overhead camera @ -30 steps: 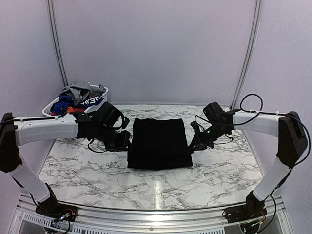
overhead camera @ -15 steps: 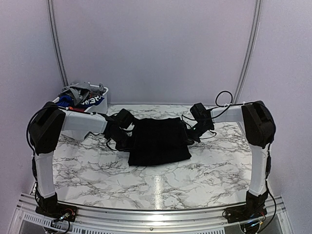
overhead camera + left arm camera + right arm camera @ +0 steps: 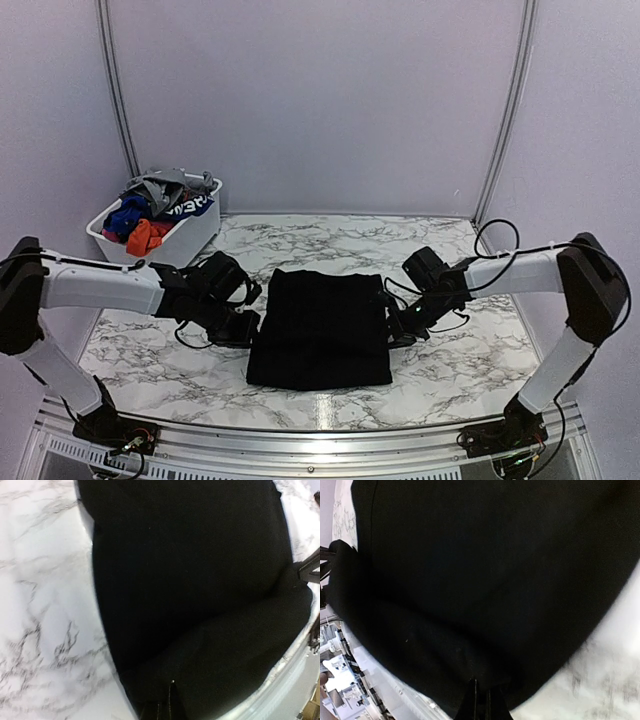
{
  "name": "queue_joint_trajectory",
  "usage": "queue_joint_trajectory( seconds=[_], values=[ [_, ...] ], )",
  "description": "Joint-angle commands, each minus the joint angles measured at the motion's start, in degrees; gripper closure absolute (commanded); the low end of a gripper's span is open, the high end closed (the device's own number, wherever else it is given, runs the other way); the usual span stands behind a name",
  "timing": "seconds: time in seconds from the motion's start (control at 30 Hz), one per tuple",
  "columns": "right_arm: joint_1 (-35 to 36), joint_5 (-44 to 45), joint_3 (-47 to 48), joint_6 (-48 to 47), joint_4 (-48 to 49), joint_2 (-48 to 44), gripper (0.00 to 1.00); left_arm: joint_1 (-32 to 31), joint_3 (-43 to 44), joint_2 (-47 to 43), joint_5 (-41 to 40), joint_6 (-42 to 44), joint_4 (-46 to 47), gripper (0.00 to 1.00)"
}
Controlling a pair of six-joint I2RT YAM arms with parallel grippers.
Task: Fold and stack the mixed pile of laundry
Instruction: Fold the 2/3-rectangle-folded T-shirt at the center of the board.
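A large black garment (image 3: 320, 328) lies folded flat in the middle of the marble table (image 3: 140, 345), reaching toward the near edge. My left gripper (image 3: 250, 326) is shut on its left edge and my right gripper (image 3: 392, 328) is shut on its right edge. In the left wrist view the shut left gripper (image 3: 167, 702) pinches the black garment (image 3: 200, 580). The right wrist view has the right gripper (image 3: 481, 700) shut on the same cloth (image 3: 495, 570). The rest of the mixed laundry pile (image 3: 152, 205), grey, blue and orange-red pieces, sits in the basket.
The white plastic basket (image 3: 195, 236) stands at the back left corner of the table. A metal rail (image 3: 320, 440) runs along the near edge, close to the garment's front hem. Upright frame posts (image 3: 118, 100) rise against the back wall.
Both arms have drawn back toward the near edge, and the black garment has slid nearer with them. Both grippers stay shut on its sides.
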Motion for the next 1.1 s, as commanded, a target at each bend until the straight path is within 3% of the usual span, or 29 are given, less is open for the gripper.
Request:
queue_joint_trajectory(
  seconds=[0.0,0.33,1.07],
  values=[
    [-0.72,2.32,-0.88,2.48,-6.16,-8.44,1.00,0.53,-1.02,-7.37,-1.29,-1.89,-3.83,1.00],
    [-5.71,2.04,4.83,-1.20,-10.79,-7.79,1.00,2.91,9.25,-4.63,-2.71,3.35,-9.64,1.00],
    [-12.97,-1.29,33.79,-9.08,-17.41,15.81,1.00,11.92,31.69,16.20,-0.16,10.78,-11.27,1.00]
  ],
)
